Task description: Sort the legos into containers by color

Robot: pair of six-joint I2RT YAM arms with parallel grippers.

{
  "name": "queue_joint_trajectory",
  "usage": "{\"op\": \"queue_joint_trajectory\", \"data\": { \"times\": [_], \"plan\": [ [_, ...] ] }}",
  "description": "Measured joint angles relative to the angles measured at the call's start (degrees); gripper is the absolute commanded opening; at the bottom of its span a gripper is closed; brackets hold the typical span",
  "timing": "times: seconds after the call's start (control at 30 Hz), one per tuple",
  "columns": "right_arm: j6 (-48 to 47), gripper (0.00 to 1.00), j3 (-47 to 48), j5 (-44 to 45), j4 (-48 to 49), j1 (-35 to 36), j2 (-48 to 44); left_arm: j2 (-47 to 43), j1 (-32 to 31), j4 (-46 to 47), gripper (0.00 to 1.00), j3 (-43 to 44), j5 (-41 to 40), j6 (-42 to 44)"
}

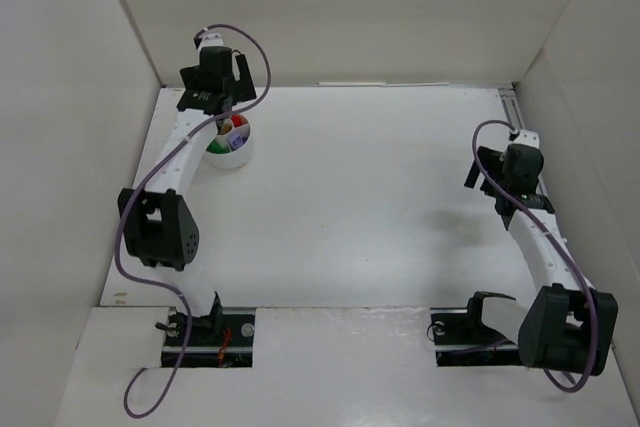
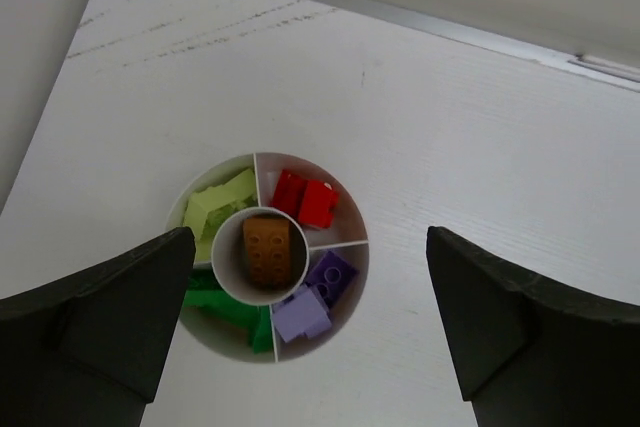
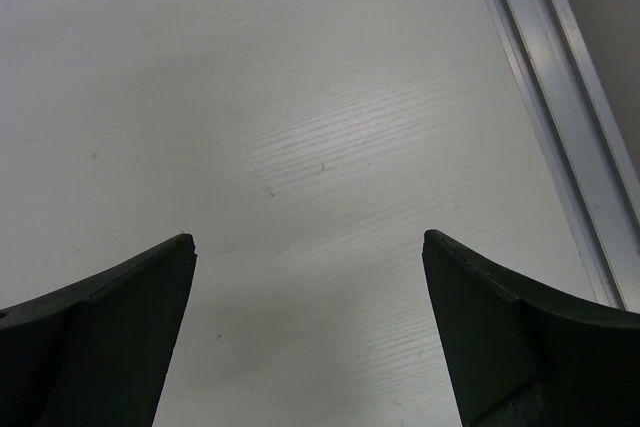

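Observation:
The round white dish (image 2: 352,209) (image 1: 240,154) with its containers sits at the far left of the table. Its legos lie sorted: lime-yellow bricks (image 2: 218,209), red bricks (image 2: 307,199), pale purple bricks (image 2: 315,297), green bricks (image 2: 232,309), and an orange-brown brick (image 2: 267,249) in the centre cup. My left gripper (image 2: 310,242) hangs open above the dish with nothing between its fingers; in the top view the left gripper (image 1: 215,97) covers part of the dish. Over bare table at the right, my right gripper (image 3: 308,242) (image 1: 508,179) stands open and empty.
White walls enclose the table on the left, back and right. A metal rail (image 3: 560,107) runs along the table's right edge next to the right gripper. Both arm bases (image 1: 205,332) are bolted at the near edge.

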Motion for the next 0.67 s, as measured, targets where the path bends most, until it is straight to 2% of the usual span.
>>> {"op": "queue_joint_trajectory", "data": {
  "times": [0.07, 0.27, 0.4, 0.67],
  "plan": [
    [-0.20, 1.00, -0.02, -0.55, 0.28, 0.00, -2.05, -5.25, -1.07, 1.66, 1.00, -4.26, -0.22, -0.63],
    [-0.61, 1.00, -1.81, -2.27, 1.36, 0.00, -7.08, -25.11, -3.04, 7.54, 1.00, -24.85, -0.11, -5.20],
    [-0.63, 1.00, -3.50, -3.32, 1.36, 0.00, -8.79, -34.10, -2.84, 9.07, 1.00, -35.85, -0.17, -8.00],
    [-0.61, 1.00, -4.68, -5.79, 2.01, 0.00, -10.60, -39.69, -3.02, 8.87, 1.00, -41.88, -0.09, -11.08]
  ]
}}
